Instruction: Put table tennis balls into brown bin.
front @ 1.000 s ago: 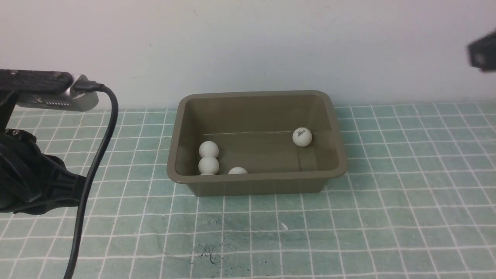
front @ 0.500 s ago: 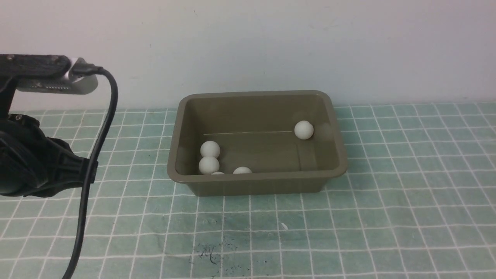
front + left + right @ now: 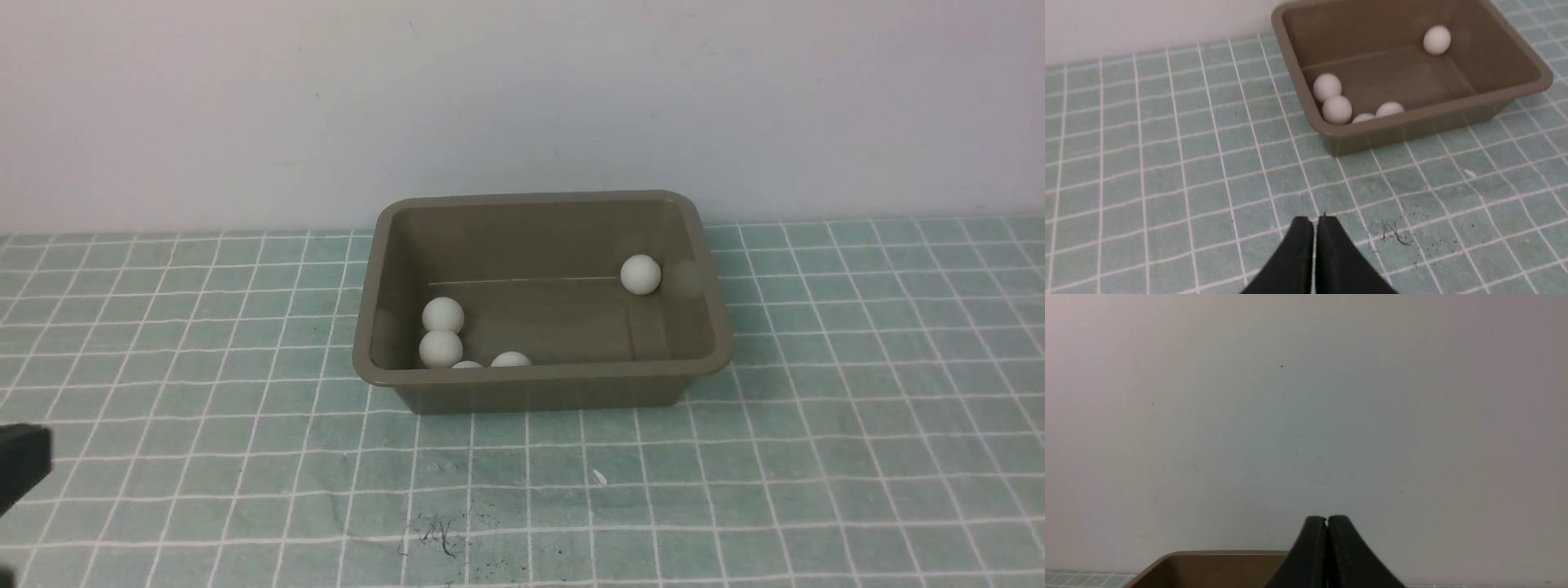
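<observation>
All five small matte white table tennis balls (image 3: 443, 315) lie inside the brown bin (image 3: 571, 374), a rectangular olive-brown plastic tub with rounded corners and a flared rim. Two balls touch each other against the bin's left wall, one behind the other. Two more (image 3: 511, 359) sit just beside them along the near wall, half hidden by the rim. The fifth (image 3: 641, 274) rests alone in the far right corner. The ball faces turned to your cameras look plain white, and you can read no lettering on them.

Your left gripper (image 3: 1314, 220) has its black fingers pressed together tip to tip with nothing between them. It hangs over the mat in front of the bin, well apart from it. Your right gripper (image 3: 1327, 518) is clenched the same way on nothing and faces the wall, with a corner of the bin's rim in its view. In the front view only a black block (image 3: 20, 461) shows at the left edge, and you cannot tell which part it is.

The bin stands on a pale green mat (image 3: 857, 408) ruled with white grid lines, close to the wall. Dark scribble marks (image 3: 437, 535) and a small white fleck (image 3: 600, 478) lie on the mat in front of the bin. Behind it rises a plain off-white wall (image 3: 522, 98), and faint scratches (image 3: 1323, 469) on it show in the right wrist view.
</observation>
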